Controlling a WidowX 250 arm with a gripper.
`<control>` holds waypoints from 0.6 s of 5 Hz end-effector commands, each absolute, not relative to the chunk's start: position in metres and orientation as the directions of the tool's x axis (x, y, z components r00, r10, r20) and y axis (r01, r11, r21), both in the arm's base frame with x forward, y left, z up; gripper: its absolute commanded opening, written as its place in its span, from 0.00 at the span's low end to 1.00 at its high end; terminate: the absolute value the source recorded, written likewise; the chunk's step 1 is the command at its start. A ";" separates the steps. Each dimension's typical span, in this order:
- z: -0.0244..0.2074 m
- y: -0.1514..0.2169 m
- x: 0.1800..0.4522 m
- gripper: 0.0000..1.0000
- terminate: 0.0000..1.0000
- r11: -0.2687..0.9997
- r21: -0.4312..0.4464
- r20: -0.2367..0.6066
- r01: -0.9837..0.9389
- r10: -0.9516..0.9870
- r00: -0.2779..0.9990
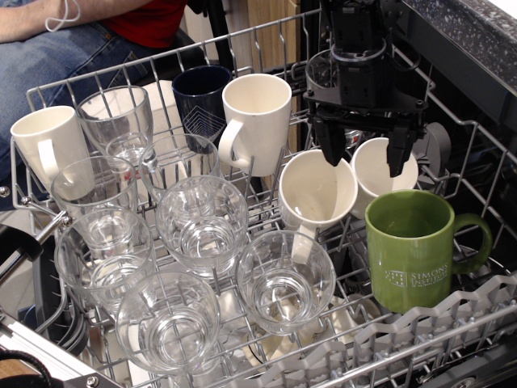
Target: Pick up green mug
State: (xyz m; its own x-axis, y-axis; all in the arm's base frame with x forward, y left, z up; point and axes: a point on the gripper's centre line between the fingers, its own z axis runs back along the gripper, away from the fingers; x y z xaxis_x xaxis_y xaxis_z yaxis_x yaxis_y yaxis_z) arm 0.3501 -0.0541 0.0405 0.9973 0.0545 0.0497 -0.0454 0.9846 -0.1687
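The arm comes straight down from the top edge, its black pincer [366,156] pointing downward with both fingers spread wide and gripping nothing. Below its left finger lies a tilted cream mug [317,194]; between and behind the fingertips sits a second cream mug [380,174]. The green mug [412,249] stands upright in the rack [452,323], below and slightly right of the pincer, untouched, handle pointing right.

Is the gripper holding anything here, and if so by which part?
Nothing is held. The gripper hangs open above the white mugs, behind the green mug, which stands untouched in the rack.
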 end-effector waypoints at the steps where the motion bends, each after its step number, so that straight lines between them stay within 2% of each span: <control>1: 0.047 -0.084 0.374 1.00 0.00 0.992 -0.119 0.121 -0.033 0.048 0.992; 3: 0.026 -0.111 0.371 1.00 0.00 0.990 -0.129 0.089 -0.054 0.065 0.994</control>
State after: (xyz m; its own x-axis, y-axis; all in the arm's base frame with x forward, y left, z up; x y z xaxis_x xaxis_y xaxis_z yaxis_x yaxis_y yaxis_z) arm 0.3649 -0.1115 0.0066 0.9971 0.0646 0.0392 -0.0592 0.9902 -0.1266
